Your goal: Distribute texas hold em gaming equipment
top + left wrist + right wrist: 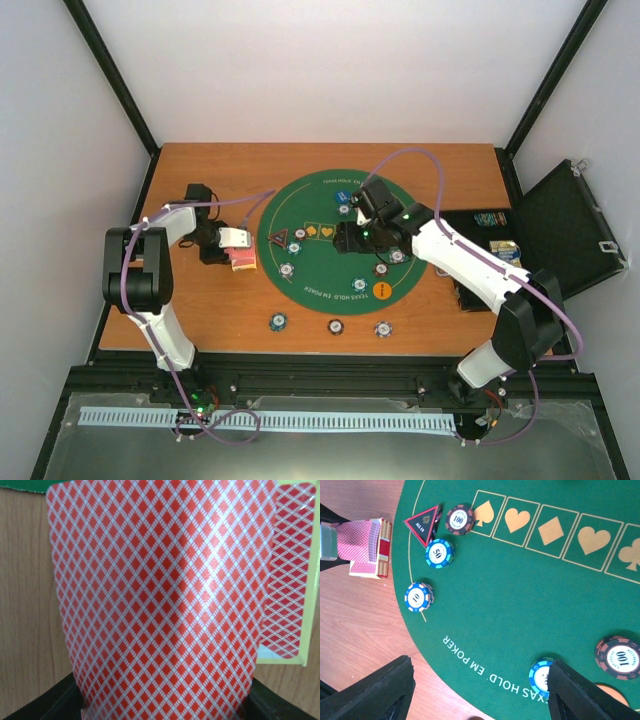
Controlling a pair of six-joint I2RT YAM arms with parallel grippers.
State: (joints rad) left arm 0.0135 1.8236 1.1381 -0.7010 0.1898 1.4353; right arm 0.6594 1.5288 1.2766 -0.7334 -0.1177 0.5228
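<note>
We see a red-backed card (160, 595), printed with a white-and-red diamond lattice, pinched at its lower end in the closed left gripper (232, 244). It bows outward with a glossy sheen. In the left wrist view it fills most of the picture and hides nearly everything behind it. Its long axis runs from 6 to 12 o'clock, and the free end points to 12.

Just beside it at 3 o'clock lies a yellow-rimmed card box (289, 580) on the wooden table (200, 310).

In the top view, card and box sit just outside the 9 o'clock rim of the green felt mat (325, 262).

Inside that rim lies the black-red triangular marker (422, 522), 1 corner pointing off the mat. It lies just beside a dark 100 chip (459, 519). A blue 50 chip (439, 553) lies just beside them, and a blue 10 chip (418, 597) lies on the mat's border line.

The right gripper (481, 680) hangs over the mat with its jaws spread wide and nothing between them. A blue-white chip (540, 676) lies just beside its right finger, with a second 100 chip (618, 657) and an orange button disc (610, 694) near it.

Past the mat's 6 o'clock rim, 3 chips lie in a row on the wood: a blue chip (278, 321), a dark chip (336, 326) and another blue one (383, 328).

An open black hinged case (560, 225) stands at 3 o'clock. The right arm crosses in front of it and covers part of the mat.
</note>
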